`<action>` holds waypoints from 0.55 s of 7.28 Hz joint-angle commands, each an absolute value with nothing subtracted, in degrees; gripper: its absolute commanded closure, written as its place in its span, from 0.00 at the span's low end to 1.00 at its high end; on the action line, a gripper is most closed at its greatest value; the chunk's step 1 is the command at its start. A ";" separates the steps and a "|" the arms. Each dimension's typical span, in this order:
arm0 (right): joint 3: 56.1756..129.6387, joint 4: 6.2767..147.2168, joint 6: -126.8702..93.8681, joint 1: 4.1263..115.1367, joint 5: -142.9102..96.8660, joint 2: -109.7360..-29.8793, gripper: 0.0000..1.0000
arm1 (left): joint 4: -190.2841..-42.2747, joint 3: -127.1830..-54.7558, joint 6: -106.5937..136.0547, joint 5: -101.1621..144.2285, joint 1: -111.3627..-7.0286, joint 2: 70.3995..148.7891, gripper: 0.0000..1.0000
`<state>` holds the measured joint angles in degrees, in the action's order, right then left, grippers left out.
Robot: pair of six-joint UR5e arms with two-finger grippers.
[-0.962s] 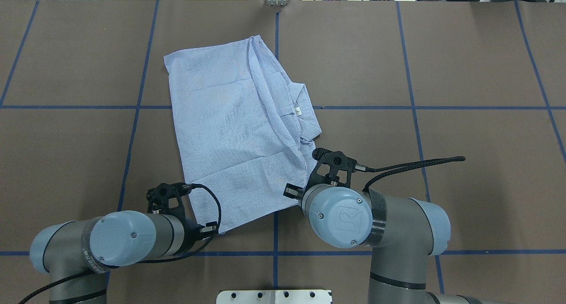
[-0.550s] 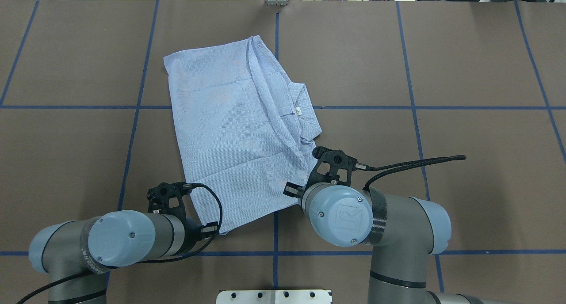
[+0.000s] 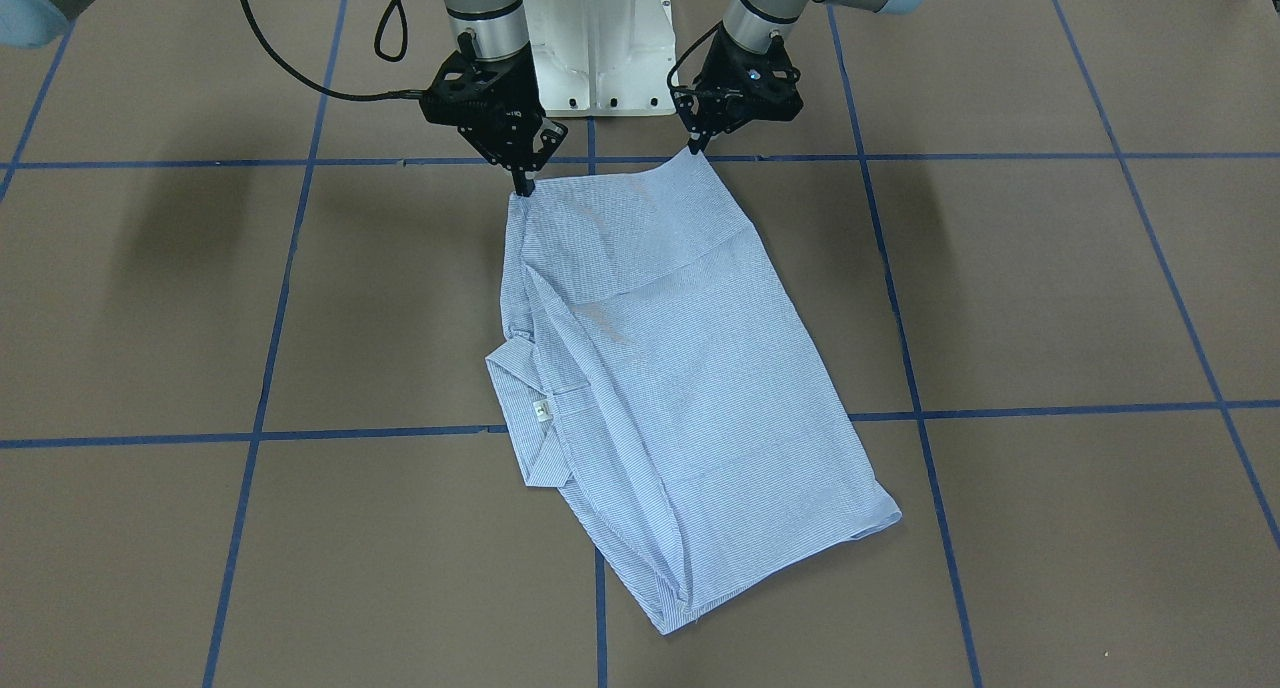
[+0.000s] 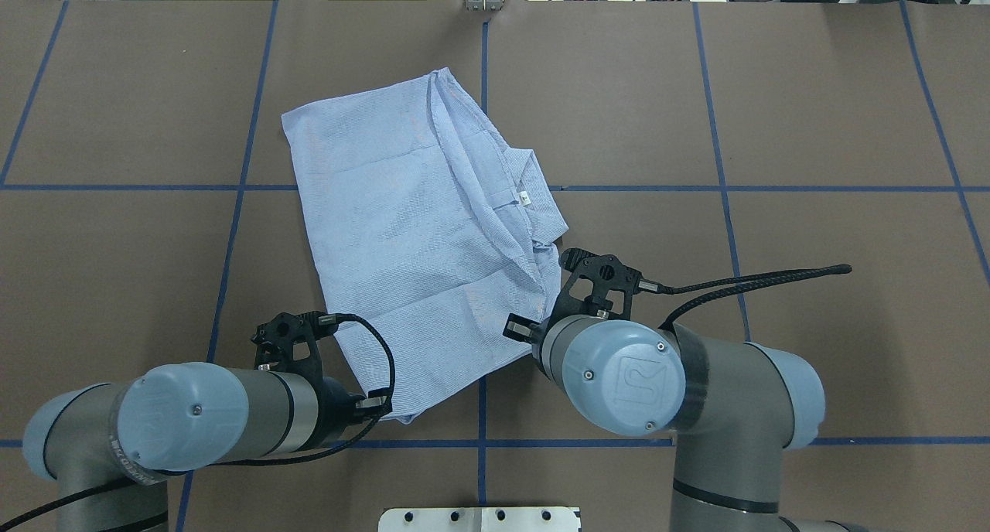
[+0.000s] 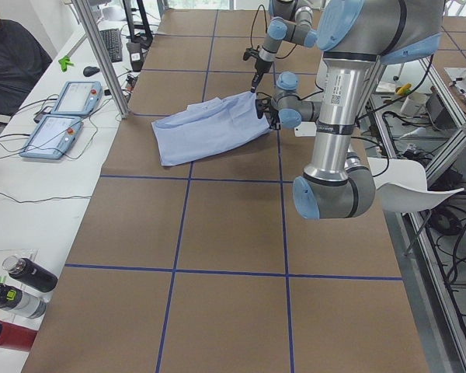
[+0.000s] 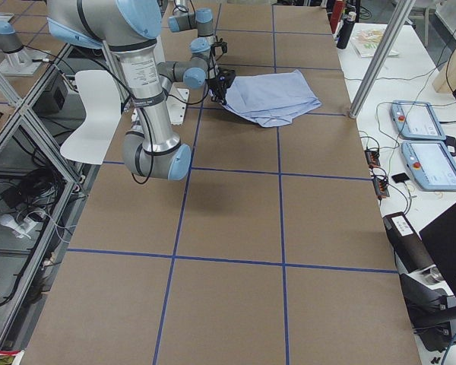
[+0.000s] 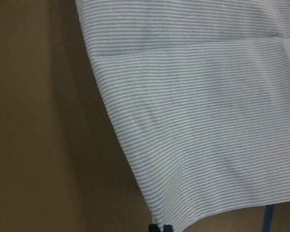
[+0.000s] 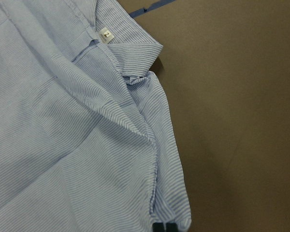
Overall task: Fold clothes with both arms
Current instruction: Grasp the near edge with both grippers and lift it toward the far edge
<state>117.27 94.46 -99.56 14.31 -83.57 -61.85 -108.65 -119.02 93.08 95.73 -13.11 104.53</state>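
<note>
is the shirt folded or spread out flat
Folded: the shirt lies as a narrow rectangle with overlapping layers, no sleeves sticking out, and its collar at one long edge.

The right gripper (image 6: 222, 87), black, at the end of the near silver-grey arm with light blue joint caps (image 6: 148, 84), meets the nearest corner of a folded light blue cloth shirt (image 6: 277, 95). The left gripper (image 6: 225, 67), on the far, small arm, stands just beyond it at the same edge of the shirt. Whether either pair of jaws is clamped is too small to tell here. The cloth spreads away from both grippers over the brown table with blue tape lines (image 6: 235, 228). Well past the shirt from the grippers, two grey handheld control panels (image 6: 422, 122) lie on a white bench. Behind the near arm stands the robot's white moulded base (image 6: 99, 106).
</note>
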 commanded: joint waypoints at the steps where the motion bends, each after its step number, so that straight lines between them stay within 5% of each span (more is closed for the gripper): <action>1: 127.92 103.93 -99.75 11.27 -83.06 -63.10 1.00 | -103.41 -127.65 93.08 98.60 -13.45 104.06 1.00; 4: 138.84 115.46 -101.33 7.92 -82.18 -63.11 1.00 | -96.52 -136.30 93.51 99.84 -13.45 104.67 1.00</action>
